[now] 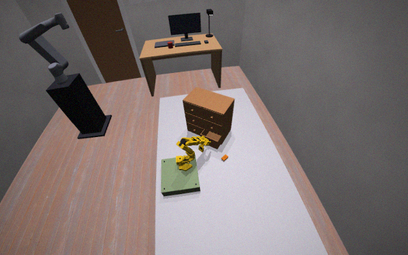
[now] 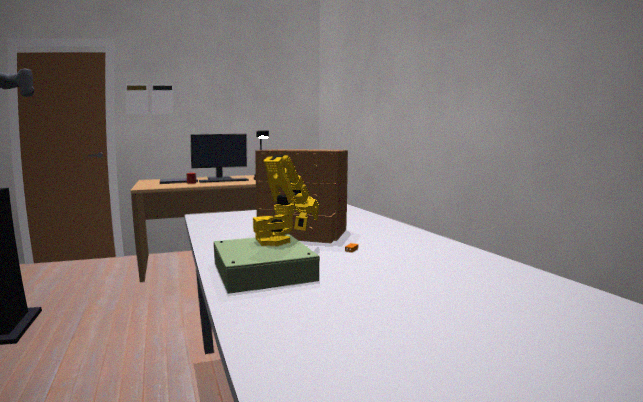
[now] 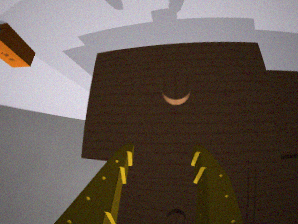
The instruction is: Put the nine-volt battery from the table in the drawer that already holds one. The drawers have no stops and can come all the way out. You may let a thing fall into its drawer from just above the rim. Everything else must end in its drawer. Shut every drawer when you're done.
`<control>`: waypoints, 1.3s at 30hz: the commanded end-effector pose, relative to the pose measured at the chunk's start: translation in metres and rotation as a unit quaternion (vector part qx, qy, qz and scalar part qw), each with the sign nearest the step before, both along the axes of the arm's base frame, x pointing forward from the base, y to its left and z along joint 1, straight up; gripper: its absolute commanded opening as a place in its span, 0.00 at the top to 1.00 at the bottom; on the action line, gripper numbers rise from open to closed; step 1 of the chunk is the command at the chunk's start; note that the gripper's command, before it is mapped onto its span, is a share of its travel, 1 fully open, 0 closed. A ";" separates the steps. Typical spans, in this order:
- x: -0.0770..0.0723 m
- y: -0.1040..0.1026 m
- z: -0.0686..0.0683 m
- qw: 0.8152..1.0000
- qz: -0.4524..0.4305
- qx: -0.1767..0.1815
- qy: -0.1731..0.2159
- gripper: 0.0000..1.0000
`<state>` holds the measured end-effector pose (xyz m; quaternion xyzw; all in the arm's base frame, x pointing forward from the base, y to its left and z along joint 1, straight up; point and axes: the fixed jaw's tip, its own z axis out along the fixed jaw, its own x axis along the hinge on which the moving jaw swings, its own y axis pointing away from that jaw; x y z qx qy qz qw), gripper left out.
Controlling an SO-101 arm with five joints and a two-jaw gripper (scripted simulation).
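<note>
The claw (image 1: 204, 143) sits close in front of the chest (image 1: 210, 101), level with its bottom row. Its jaws stand narrowly apart and hold nothing; in the wrist view both fingers frame a dark drawer front with a crescent handle (image 3: 176, 99) above them, without touching it.

The battery (image 1: 224, 157) lies on the table (image 1: 247, 196), near the chest's front corner and apart from the claw. It has not been picked up.

The bottom right drawer (image 1: 213, 137) is pulled partly out. Its contents cannot be made out from any view, so it is not confirmed that this drawer holds the matching battery.

Risks from this position:

- Wrong drawer. Cause: committing the battery before a second battery is seen inside. Other drawers likely need checking first.
- Drawer pulled free. Cause: no stops; a long pull drops the drawer onto the table and may spill whatever lies in it.
- Missed handle. Cause: the handles are small and shallow; a narrow jaw gap set slightly off-centre slides off the front.
- Chest shifted. Cause: the arm (image 1: 186, 152) works close to the chest, and a push against a front may move the whole chest.
- Battery knocked away. Cause: it lies near the sweep of the arm between chest and base (image 1: 167, 187).
- Drawers left open. Cause: every opened drawer needs a separate closing push.
</note>
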<state>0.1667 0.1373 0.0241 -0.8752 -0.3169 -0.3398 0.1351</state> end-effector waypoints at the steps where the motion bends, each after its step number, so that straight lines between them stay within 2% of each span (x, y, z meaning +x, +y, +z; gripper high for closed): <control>1: -0.002 -0.001 0.007 1.000 -0.003 -0.003 0.009 0.79; 19: -0.020 -0.017 0.023 0.998 -0.002 -0.035 0.046 0.79; 34: -0.046 -0.040 0.036 0.994 -0.002 -0.068 0.083 0.79; 39: -0.050 -0.043 0.038 0.994 -0.002 -0.072 0.087 0.79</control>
